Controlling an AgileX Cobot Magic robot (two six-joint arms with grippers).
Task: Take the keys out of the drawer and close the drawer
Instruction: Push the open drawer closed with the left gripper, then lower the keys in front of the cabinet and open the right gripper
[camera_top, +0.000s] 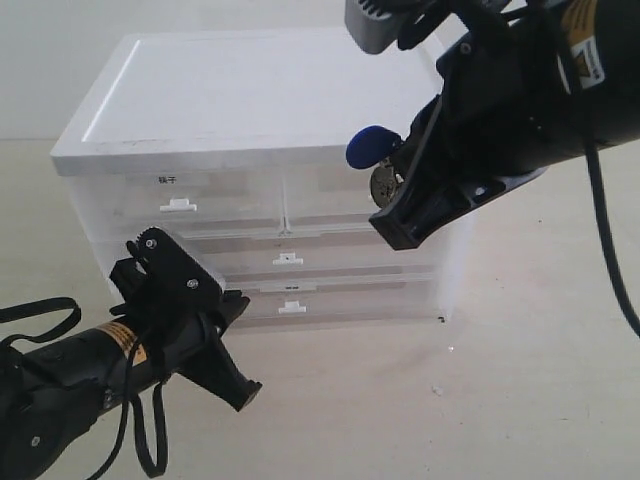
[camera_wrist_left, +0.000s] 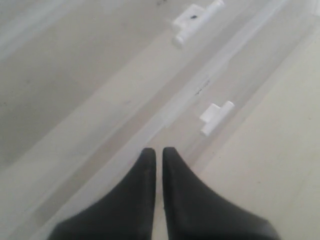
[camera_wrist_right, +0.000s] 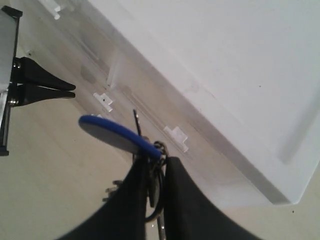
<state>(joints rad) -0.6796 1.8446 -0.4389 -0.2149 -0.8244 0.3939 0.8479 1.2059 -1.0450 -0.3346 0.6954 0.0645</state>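
Two pairs of fingers: right fingers (camera_wrist_right: 132, 200) pinching keys (camera_wrist_right: 117, 134) at the ring, likely light, slippery, dangling loosely; left fingers (camera_wrist_left: 130, 200) pressed together beside drawer (camera_top: 350, 300).

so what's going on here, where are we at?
The right end effector is shut on the keys and holds them in the air by the cabinet's upper corner, with the blue fob sticking out. The left end effector, fingers together, points at the front of the lowest drawer near its white tab handle. That drawer sits flush with the tiers above, so it looks closed.
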